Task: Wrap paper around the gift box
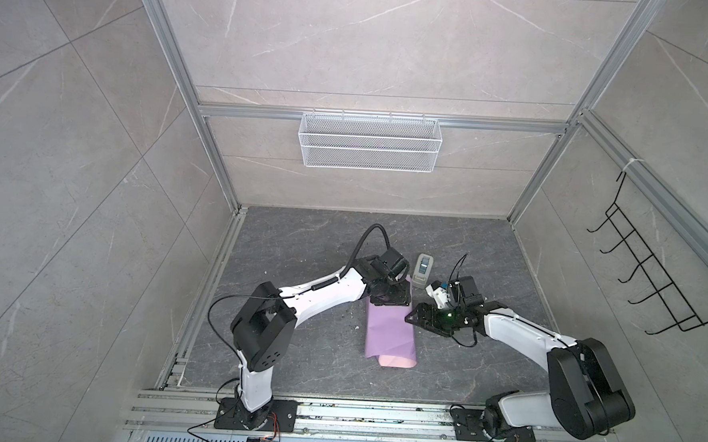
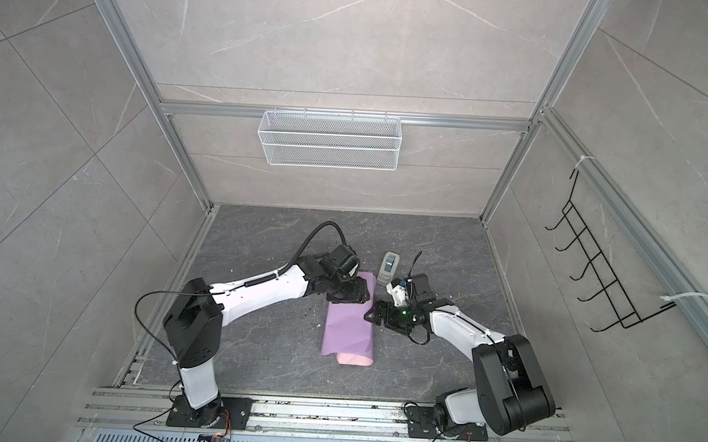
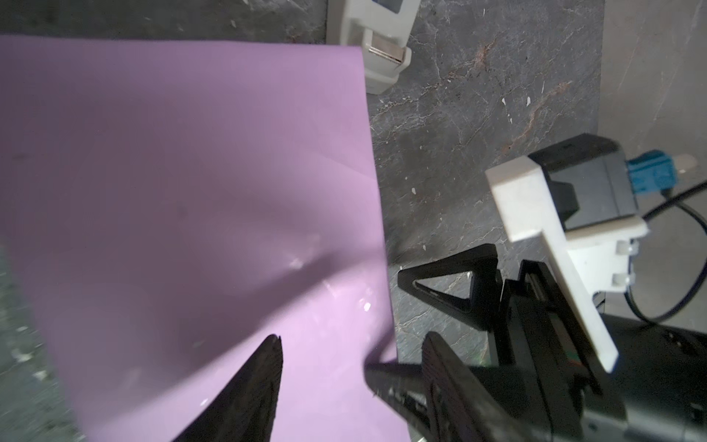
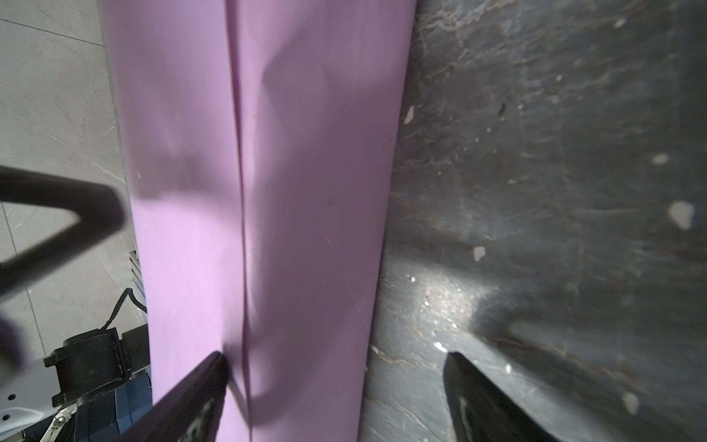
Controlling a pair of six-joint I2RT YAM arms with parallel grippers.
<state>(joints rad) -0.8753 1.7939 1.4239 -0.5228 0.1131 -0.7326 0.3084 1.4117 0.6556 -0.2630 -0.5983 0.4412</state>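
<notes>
Left jaws and right jaws stand open. Folded paper (image 1: 388, 332) lies beneath left jaws, its edge between right jaws. Gift box not visible. Advise pressing overlap flat without dragging.

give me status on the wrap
Left gripper open over the paper. Right gripper open at its edge. Gift box not visible. Grey-white device beside far corner.

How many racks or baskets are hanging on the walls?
2: a white mesh basket on the back wall, and a black wire hook rack on the right wall. None seems hidden.
</notes>
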